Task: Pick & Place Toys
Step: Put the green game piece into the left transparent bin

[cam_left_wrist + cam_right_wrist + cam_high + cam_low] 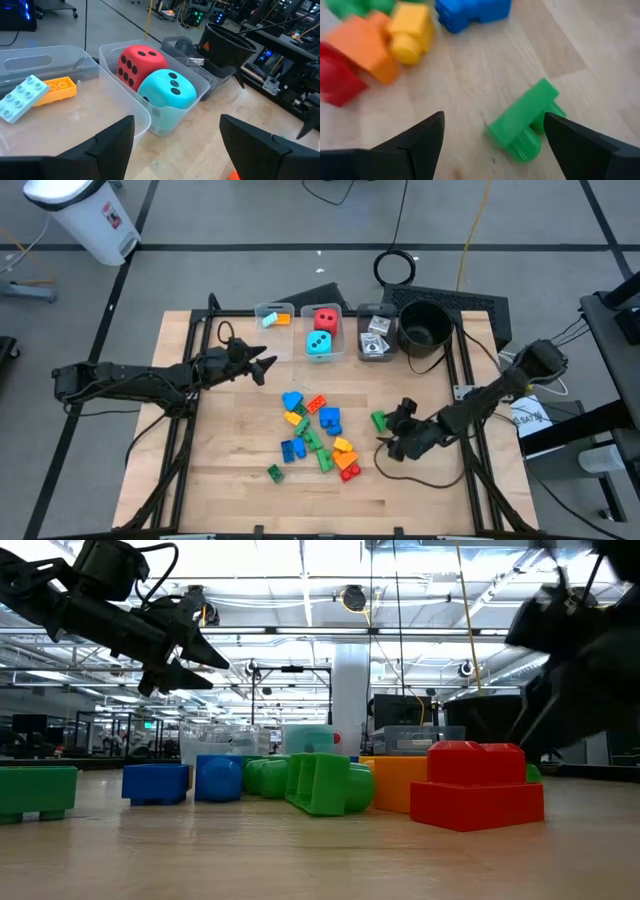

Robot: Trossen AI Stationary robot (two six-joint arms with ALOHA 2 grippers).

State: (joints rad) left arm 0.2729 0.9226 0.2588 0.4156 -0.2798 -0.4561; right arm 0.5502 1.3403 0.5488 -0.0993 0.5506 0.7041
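**Clearly a nudge risk at the green brick**

Right gripper (392, 432), fingers spread and empty, hangs just beside 1 green brick (525, 121); closing off-centre could push it away. Left gripper (262, 366), also spread and empty, waits near the bins (272, 309).

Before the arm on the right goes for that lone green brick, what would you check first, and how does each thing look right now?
1. Right tool open: ok, fingers spread wide.
2. Right tool empty: ok.
3. Green brick ahead of the fingers: ok, between them in the right wrist view.
4. Brick clear of the other bricks: ok, bare wood around it.
5. Left tool out of the way: ok, up by the bins, open and empty.
6. Room in the left bin: ok, only two bricks inside.
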